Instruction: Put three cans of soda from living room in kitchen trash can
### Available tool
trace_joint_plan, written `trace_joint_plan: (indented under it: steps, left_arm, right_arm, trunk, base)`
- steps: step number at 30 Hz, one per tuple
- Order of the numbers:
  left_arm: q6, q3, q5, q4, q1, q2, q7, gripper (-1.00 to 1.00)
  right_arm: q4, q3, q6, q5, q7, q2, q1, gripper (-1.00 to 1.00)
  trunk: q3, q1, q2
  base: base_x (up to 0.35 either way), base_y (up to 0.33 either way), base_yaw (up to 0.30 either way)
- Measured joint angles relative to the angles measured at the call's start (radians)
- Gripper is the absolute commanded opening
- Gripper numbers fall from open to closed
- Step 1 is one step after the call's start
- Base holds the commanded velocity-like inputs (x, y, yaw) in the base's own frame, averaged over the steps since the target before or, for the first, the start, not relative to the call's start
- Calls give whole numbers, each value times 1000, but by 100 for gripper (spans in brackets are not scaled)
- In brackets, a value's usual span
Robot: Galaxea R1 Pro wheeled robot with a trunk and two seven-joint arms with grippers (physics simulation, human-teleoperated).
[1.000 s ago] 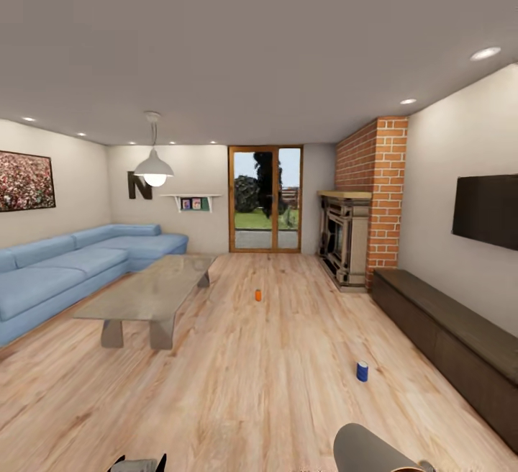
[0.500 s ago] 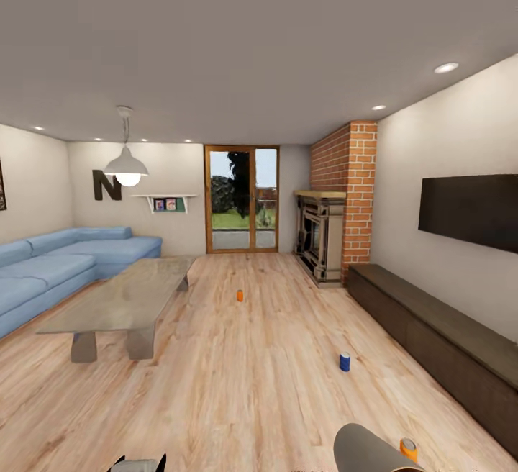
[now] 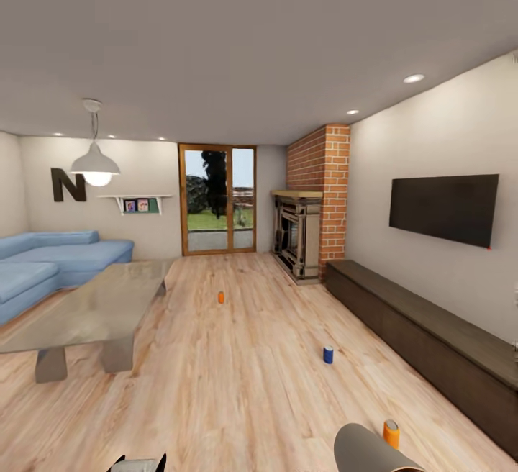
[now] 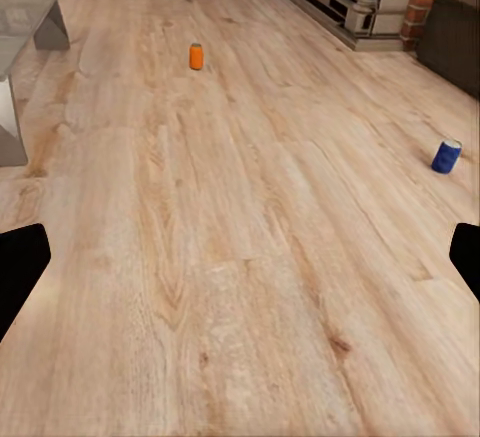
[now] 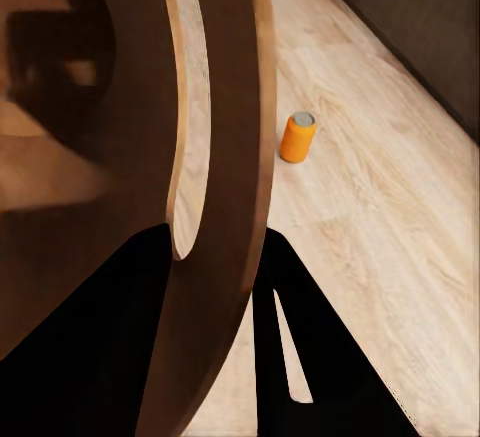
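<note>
Right claw [image 5: 215,287]: pinched on the rim of the trash can [image 3: 367,450], one dark finger inside the coppery wall and one outside it, as the right wrist view shows; in the head view the can's grey outer wall rises at the lower edge of the picture. Left claw [image 4: 240,257]: spread wide and empty, its two dark fingertips at either margin of the left wrist view, over bare wooden floor [image 3: 237,386].

Change over the last second: the whole head view has swung toward the robot's right, so the blue sofa [image 3: 43,263] and glass coffee table [image 3: 86,306] have slid toward the left edge and more of the wall television [image 3: 444,207] and the long dark bench [image 3: 424,328] is seen. This is camera motion, not motion of the cans. The turn has brought a third can into sight.

Positions of the cans, all upright on the floor: the near orange can [image 3: 391,434] stands just beside the held trash can; the blue can [image 3: 328,355] is mid-floor, nearer the bench; the far orange can [image 3: 221,298] is beyond, off the coffee table's far corner.

Meaning: all three cans are now located, and none is yet collected. The near orange can looks the natural first pick for the free left claw.
</note>
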Motion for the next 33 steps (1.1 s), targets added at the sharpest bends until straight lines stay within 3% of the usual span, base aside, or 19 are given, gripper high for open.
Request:
trace_joint_plan:
  steps: [33]
  left_arm:
    - [0,-1,0,0,0,0,-1,100]
  right_arm:
    - [0,-2,0,-1,0,-3,0,-100]
  trunk:
    - [0,0,0]
  base:
    - [0,278,-249]
